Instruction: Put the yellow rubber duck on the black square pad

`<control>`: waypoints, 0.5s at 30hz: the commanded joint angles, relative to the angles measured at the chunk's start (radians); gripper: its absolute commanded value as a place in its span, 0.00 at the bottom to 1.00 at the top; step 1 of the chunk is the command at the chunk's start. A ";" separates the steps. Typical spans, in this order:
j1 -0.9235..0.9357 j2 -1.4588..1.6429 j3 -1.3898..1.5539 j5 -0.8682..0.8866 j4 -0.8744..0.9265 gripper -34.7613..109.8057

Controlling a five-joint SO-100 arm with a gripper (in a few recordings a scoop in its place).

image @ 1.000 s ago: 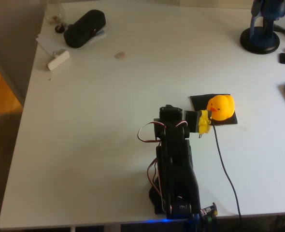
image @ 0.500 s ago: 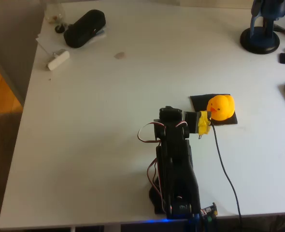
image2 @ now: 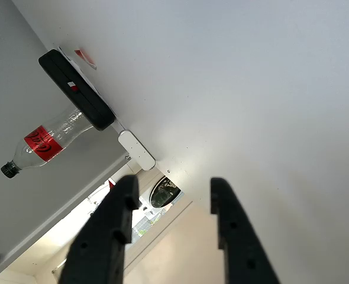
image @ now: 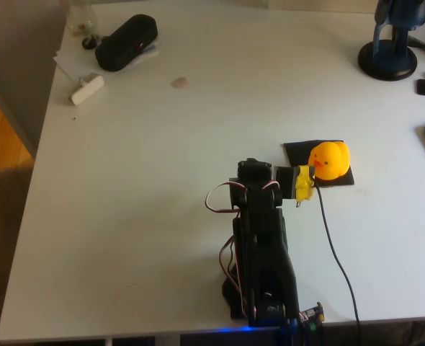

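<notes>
Nothing has moved across the last second: the yellow rubber duck (image: 329,160) sits where it did, on the black square pad (image: 299,152), covering the pad's right part in the overhead view. That stillness reads as a finished placement — the duck rests on its target and nothing grips it. Just left of the duck and below the pad's lower left corner, the gripper (image: 304,186) with its yellow-taped camera mount is drawn back, not touching the toy; in the wrist view its two black fingers (image2: 106,236) stand apart with only the table's edge and the room beyond between them, so the jaws are spread and empty. Far from the duck, toward the table's upper left corner, lie a black oblong case (image: 126,42) and a small white block (image: 87,89). Beside the case in the wrist view lies a clear bottle (image2: 44,144) with a red label; its script is too small to read for certain.
</notes>
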 commanded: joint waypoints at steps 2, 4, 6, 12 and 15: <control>0.000 0.018 0.011 -0.015 0.005 0.33; -0.006 0.023 0.021 -0.015 0.005 0.33; -0.006 0.023 0.025 -0.015 0.002 0.33; -0.006 0.023 0.026 -0.015 0.002 0.33; -0.006 0.023 0.026 -0.015 0.002 0.33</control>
